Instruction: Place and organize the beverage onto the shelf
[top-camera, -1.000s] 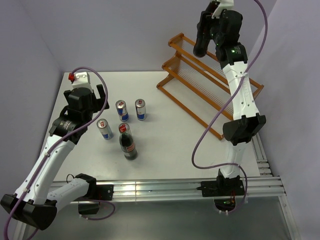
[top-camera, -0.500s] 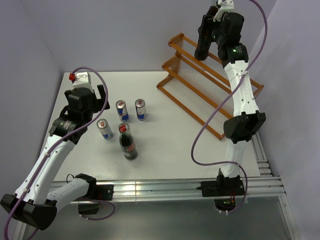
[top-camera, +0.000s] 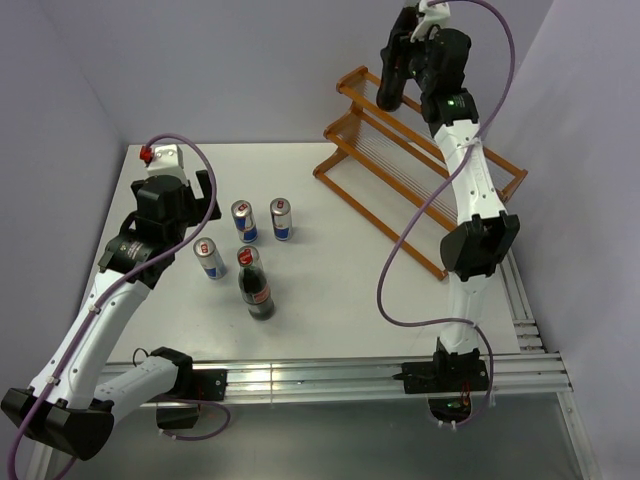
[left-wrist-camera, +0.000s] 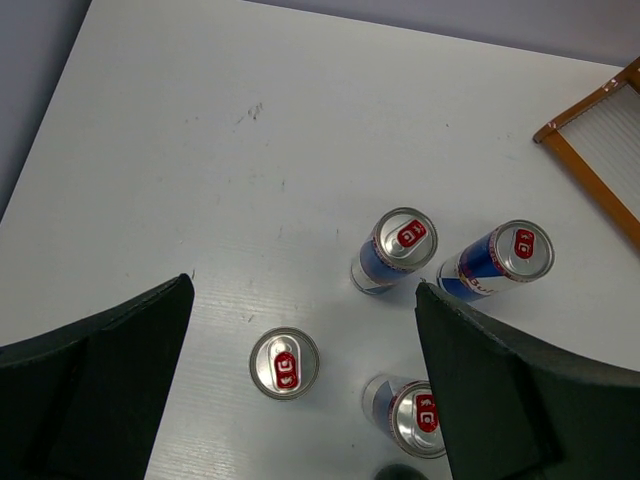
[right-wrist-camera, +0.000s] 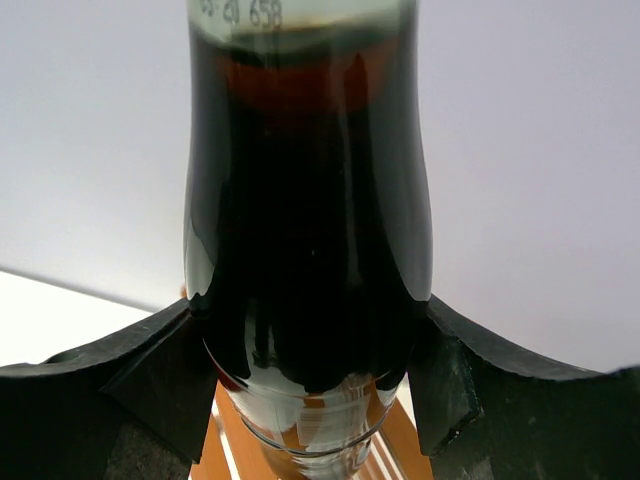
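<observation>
Cola bottle (right-wrist-camera: 310, 220) sits clamped in right gripper (right-wrist-camera: 308, 360); shelf (top-camera: 350, 201) just below.

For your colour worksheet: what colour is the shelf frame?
Orange-brown shelf, clearest from the top camera.

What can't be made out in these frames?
- Right wrist: cap of the held bottle, cut off by the top edge.
- Top external: height of that bottle above the shelf; this angle gives no depth.
- Left wrist: one can sits partly behind a finger of the left gripper; dark sliver at the bottom edge, unidentifiable.
</observation>
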